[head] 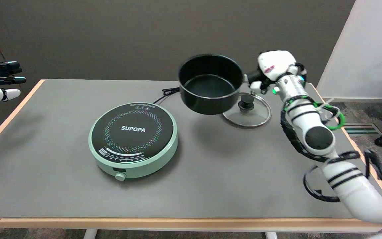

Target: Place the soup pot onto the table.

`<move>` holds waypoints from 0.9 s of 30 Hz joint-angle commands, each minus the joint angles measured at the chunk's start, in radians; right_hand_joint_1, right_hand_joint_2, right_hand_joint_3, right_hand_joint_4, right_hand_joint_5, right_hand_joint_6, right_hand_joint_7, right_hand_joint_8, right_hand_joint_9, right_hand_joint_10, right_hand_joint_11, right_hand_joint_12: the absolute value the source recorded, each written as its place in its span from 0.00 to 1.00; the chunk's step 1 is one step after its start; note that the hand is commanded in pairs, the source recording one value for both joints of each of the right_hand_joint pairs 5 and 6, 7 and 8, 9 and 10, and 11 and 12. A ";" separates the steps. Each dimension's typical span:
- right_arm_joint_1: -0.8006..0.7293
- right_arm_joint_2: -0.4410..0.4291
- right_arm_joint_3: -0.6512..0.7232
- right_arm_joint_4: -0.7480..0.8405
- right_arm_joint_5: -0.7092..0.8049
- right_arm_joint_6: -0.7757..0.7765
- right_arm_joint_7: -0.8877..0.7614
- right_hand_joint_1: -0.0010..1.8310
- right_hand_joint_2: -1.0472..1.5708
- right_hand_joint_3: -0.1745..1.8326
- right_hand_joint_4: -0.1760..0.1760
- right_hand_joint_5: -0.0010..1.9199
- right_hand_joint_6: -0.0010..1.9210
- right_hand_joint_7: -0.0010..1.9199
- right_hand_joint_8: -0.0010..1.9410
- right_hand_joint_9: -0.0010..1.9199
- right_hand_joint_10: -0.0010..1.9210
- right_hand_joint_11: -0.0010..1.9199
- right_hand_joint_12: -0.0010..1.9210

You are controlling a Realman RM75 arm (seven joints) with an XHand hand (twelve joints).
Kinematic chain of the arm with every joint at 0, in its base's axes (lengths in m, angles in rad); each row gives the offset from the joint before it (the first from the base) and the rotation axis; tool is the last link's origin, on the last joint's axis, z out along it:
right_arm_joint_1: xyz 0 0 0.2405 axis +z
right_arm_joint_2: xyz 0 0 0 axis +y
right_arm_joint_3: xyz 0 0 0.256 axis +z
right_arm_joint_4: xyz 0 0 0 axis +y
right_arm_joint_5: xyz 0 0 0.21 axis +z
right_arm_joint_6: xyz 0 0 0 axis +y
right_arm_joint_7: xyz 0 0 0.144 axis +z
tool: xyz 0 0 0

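- The right hand [272, 71] gripped the soup pot [210, 84] by its handle — fingers wrapped around it, the handle mostly hidden.
- The pot hung tilted above the table [61, 172], partly covering the glass lid [249, 111].

soup pot [210, 84] handle: hidden inside right hand [272, 68] | glass lid [249, 111] rear-left rim: behind pot | cooker cord [167, 93]: partly hidden

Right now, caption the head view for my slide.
Right hand holds the black soup pot aloft between induction cooker and glass lid.
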 commanded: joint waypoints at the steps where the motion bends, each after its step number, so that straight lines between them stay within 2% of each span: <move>1: -0.323 -0.006 0.271 0.160 0.024 0.020 -0.006 0.51 0.77 0.68 0.26 0.90 0.90 0.90 0.89 0.90 0.90 0.90 0.90; 13: -0.560 -0.038 0.397 0.304 0.024 0.032 -0.006 0.51 0.77 0.66 0.26 0.90 0.90 0.90 0.89 0.90 0.90 0.90 0.90; 27: -0.691 -0.133 0.458 0.341 0.021 0.032 -0.006 0.51 0.77 0.67 0.26 0.90 0.90 0.90 0.89 0.90 0.90 0.90 0.90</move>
